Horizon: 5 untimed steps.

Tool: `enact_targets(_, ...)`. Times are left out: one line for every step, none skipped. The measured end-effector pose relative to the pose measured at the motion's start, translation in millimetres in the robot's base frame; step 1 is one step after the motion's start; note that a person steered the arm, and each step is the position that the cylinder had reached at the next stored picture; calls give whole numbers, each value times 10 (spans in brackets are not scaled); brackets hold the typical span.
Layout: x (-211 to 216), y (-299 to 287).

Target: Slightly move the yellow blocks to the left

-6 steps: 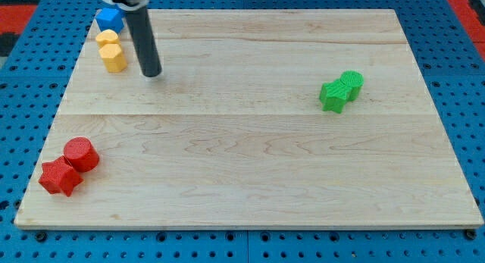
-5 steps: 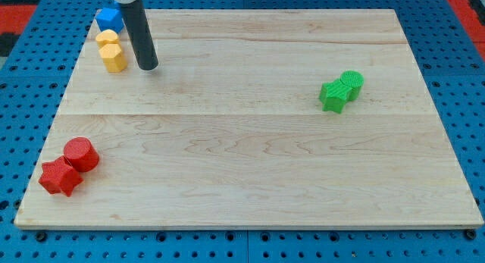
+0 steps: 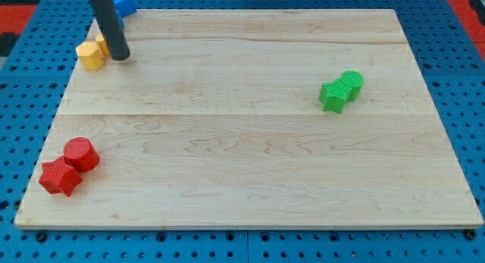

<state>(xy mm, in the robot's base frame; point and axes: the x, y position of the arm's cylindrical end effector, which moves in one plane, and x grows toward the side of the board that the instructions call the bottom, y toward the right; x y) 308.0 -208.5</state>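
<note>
- Where the rod comes down from the view's top left, my tip [image 3: 119,56] planted on the counter [image 3: 242,157], hard against the right side of the yellow blocks.
- No pincer fitted, so nothing to report as wide, narrow or holding; only a straight dark rod.
- Yellow hexagonal block [image 3: 90,56] at the counter's left edge near the view's top, just left of my tip.
- Second yellow block [image 3: 100,43] tucked behind the rod, touching the first on its upper right; mostly hidden, shape impossible to make out.
- Blue block [image 3: 124,1] at the view's top edge, above and to the right of the yellow pair, partly cut off by the frame and the rod; shape unclear.
- Red cylinder [image 3: 80,154] and red star-shaped block [image 3: 59,176] touching each other near the counter's bottom left corner, star lower and further left.
- Green cylinder [image 3: 352,82] and green star-shaped block [image 3: 333,95] touching, well apart on the view's right, star to the lower left of the cylinder.
- Blue pegboard [image 3: 470,104] showing around the wooden counter on all sides.
</note>
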Motion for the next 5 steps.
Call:
enact_targets(-20,-81)
enact_targets(-49,-109)
enact_targets(-74,-132)
enact_targets(58,23)
enact_targets(245,416)
